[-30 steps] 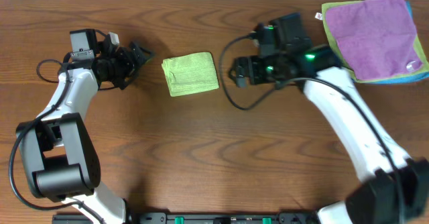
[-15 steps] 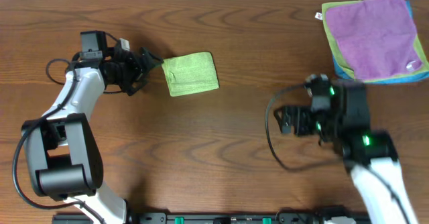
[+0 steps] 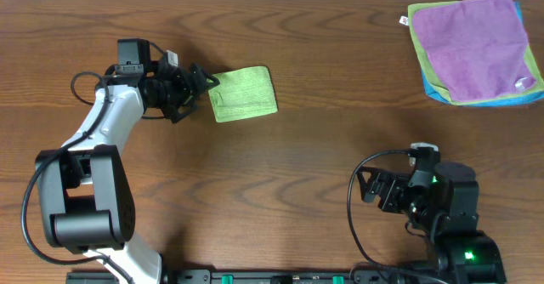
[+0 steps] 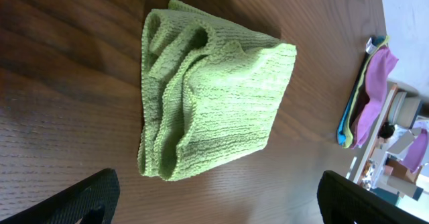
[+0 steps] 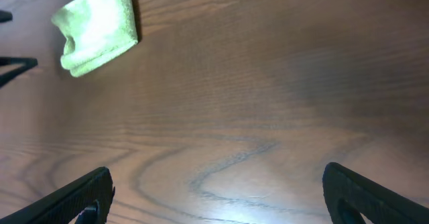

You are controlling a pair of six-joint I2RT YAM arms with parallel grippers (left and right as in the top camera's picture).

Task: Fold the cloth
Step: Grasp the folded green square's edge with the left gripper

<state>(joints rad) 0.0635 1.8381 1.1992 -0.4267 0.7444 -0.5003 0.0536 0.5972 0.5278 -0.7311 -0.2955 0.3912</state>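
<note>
Green cloth (image 3: 243, 93) lies folded into a thick pad on the wood table (image 3: 280, 169), upper-middle, w/ its layered, rumpled edges toward the L gripper (image 3: 201, 88). L gripper sits just beside the cloth's left edge. Its fingers (image 4: 80, 200) are spread wide, w/ the tips at the bottom corners of the wrist view and the cloth ahead of them. R gripper (image 3: 372, 190) is low at front-right, well apart from the cloth, fingers (image 5: 74, 200) likewise apart. A stack (image 3: 476, 37) of cloths, purple on top, sits in the far-right corner.

Overhead looks straight down; left wrist view sits close to the folded green ribbed cloth (image 4: 221, 106), right wrist sees it distantly.
</note>
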